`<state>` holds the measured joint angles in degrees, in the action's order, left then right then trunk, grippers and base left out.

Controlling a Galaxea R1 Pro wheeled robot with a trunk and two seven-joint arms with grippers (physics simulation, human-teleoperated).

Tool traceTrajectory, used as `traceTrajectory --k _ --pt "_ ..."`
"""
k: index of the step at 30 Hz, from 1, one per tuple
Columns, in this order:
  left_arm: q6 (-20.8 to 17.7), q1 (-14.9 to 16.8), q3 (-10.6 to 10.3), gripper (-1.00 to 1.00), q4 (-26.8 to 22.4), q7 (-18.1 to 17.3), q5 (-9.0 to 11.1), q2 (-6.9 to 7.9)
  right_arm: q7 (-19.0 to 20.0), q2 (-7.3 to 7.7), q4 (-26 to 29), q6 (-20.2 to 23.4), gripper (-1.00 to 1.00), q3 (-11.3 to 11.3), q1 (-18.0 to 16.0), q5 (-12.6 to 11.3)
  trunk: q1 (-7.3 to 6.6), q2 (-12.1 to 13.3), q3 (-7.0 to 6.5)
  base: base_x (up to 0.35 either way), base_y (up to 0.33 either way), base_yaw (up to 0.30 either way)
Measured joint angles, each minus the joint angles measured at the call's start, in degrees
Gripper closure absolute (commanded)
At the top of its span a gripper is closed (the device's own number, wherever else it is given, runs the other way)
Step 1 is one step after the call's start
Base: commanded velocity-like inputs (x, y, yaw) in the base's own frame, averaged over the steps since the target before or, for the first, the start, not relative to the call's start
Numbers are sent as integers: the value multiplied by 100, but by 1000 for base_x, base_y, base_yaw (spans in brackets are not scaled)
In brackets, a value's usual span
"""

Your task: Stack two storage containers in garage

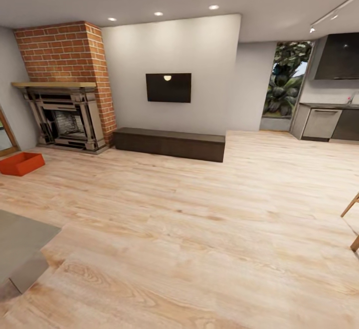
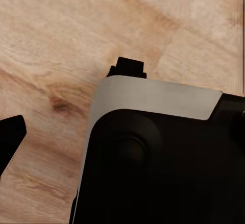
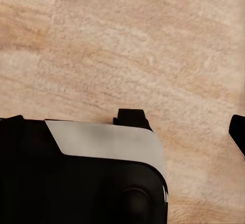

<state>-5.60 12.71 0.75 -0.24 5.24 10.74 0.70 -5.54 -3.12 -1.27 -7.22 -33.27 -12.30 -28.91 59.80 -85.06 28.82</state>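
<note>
One storage container (image 1: 21,163), an orange-red open-top bin, sits on the light wood floor at the far left of the head view, in front of the brick fireplace (image 1: 67,114) in the living room. It is several steps away from me. In the left wrist view a dark fingertip (image 2: 10,138) stands at the picture's edge over bare planks, beside my own grey-and-black body (image 2: 153,147). The right wrist view has a dark fingertip (image 3: 238,132) at its edge too. Nothing lies between the fingers of either gripper.
A long dark low cabinet (image 1: 169,143) runs along the white wall under a black screen (image 1: 168,87). A grey block (image 1: 20,249) juts in at lower left. Wooden chair legs (image 1: 351,219) show at the right edge. Kitchen units (image 1: 326,122) stand at back right.
</note>
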Motion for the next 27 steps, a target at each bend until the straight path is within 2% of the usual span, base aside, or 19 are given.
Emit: traceTrajectory --k 27 --pt "0 0 0 -100 0 0 -1 -6 0 0 0 0 -100 -8 -2 15 0 0 0 323 0 0"
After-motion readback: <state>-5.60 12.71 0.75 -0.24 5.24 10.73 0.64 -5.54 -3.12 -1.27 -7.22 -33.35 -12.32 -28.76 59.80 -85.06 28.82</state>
